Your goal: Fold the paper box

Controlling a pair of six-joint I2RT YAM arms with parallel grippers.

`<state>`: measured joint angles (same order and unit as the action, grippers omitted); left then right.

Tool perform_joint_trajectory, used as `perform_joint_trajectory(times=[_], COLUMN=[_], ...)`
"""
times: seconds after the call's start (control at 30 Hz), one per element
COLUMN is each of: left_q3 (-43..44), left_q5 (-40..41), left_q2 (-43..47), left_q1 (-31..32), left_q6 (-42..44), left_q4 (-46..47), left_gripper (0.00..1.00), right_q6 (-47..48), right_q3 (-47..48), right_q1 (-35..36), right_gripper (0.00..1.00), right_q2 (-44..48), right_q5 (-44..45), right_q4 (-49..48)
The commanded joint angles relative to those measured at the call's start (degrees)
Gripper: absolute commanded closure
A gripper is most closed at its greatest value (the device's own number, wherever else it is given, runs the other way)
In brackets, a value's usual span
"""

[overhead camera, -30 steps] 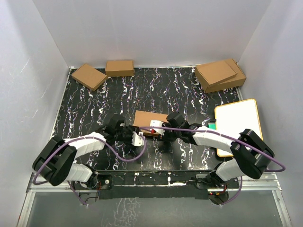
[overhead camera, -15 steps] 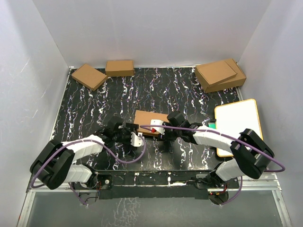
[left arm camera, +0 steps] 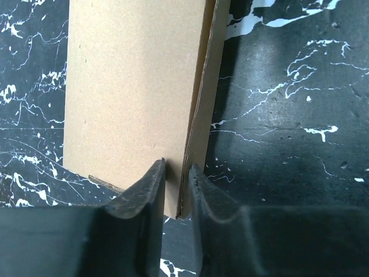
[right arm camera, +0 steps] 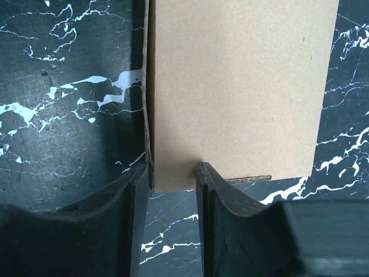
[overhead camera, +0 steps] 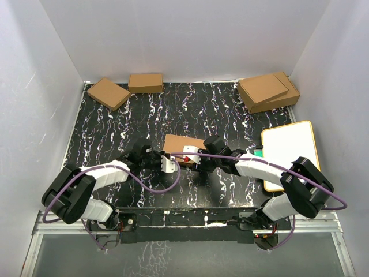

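Your paper box point(overhead camera: 182, 146) lies flat at the table's point(overhead camera: 115, 127) centre. Your left gripper point(left arm camera: 177, 179) pinches its near edge with narrowed jaws; your right gripper point(right arm camera: 173, 176) clamps a near corner.

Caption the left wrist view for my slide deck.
Left hand pinching the near edge of the paper box on the marbled table.

Two robot arms converge on the paper box point(overhead camera: 180, 146), a flat brown cardboard piece lying near the middle of a black, white-veined table point(overhead camera: 202, 109), the left gripper point(overhead camera: 168, 165) at its near left corner and the right gripper point(overhead camera: 190, 156) at its near edge. Two small brown boxes point(overhead camera: 124, 88) sit at the far left corner, two larger stacked boxes point(overhead camera: 268, 91) at the far right. A white board with an orange rim point(overhead camera: 288, 151) lies along the right side.
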<state>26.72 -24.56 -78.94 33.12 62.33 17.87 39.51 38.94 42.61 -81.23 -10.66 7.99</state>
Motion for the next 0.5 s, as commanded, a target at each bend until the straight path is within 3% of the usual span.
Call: perform_joint_trajectory(times=[0.0, 0.2, 0.27, 0.3, 0.47], left_q3=[1.1, 1.81, 2.62, 3.16, 8.23], left_q5=[-1.06, -2.92, -3.91, -4.03, -2.32], left_q2=[-1.47, -1.02, -0.11, 0.23, 6.7], left_q1=[-0.33, -0.28, -0.27, -0.27, -0.27], left_q6=[-0.7, -1.07, -2.57, -3.77, -23.28], left_q4=[-5.05, -6.69, -7.99, -8.44, -12.12], left_gripper=[0.88, 0.94, 0.91, 0.84, 0.65], right_q6=[-0.67, -1.88, -3.0, -3.46, -3.38], right_q3=[1.49, 2.33, 3.54, 3.76, 5.93], right_q1=[-0.19, -0.82, -2.07, -2.75, -7.62], right_gripper=[0.8, 0.76, 0.64, 0.56, 0.3], right_q2=[-1.21, -1.11, -0.24, 0.66, 7.25], right_q5=[-2.09, -2.94, -5.21, -6.53, -16.55], right_q4=[1.87, 2.53, 3.57, 3.87, 6.59])
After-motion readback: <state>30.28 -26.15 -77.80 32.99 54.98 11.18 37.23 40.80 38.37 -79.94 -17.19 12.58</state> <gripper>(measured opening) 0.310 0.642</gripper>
